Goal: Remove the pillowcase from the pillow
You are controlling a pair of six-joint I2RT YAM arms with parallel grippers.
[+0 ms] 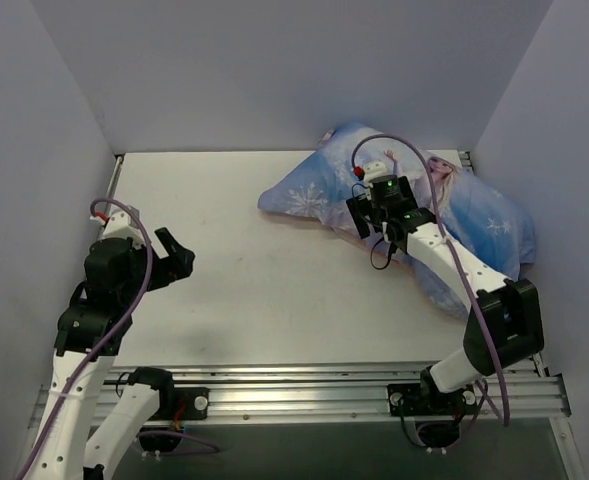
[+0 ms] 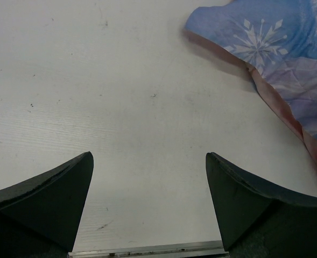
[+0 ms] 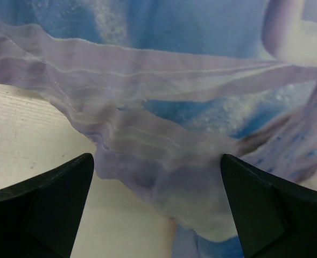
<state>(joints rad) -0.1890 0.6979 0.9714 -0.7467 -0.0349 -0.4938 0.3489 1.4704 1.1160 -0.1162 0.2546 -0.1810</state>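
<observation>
The blue pillowcase (image 1: 474, 215) with the princess and snowflake print lies at the far right of the table, stuffed; the white pillow is hidden inside it. My right gripper (image 1: 371, 222) is open at the pillowcase's near left edge, its jaws straddling a bunched fold of pale fabric (image 3: 163, 161) without closing on it. My left gripper (image 1: 174, 258) is open and empty over bare table at the left. In the left wrist view the pillowcase's snowflake corner (image 2: 266, 48) with its pink edge shows at the top right.
White table (image 1: 254, 280) with grey walls on three sides. A metal rail (image 1: 304, 385) runs along the near edge, also visible in the left wrist view (image 2: 147, 250). The right arm reaches diagonally across the table's right side.
</observation>
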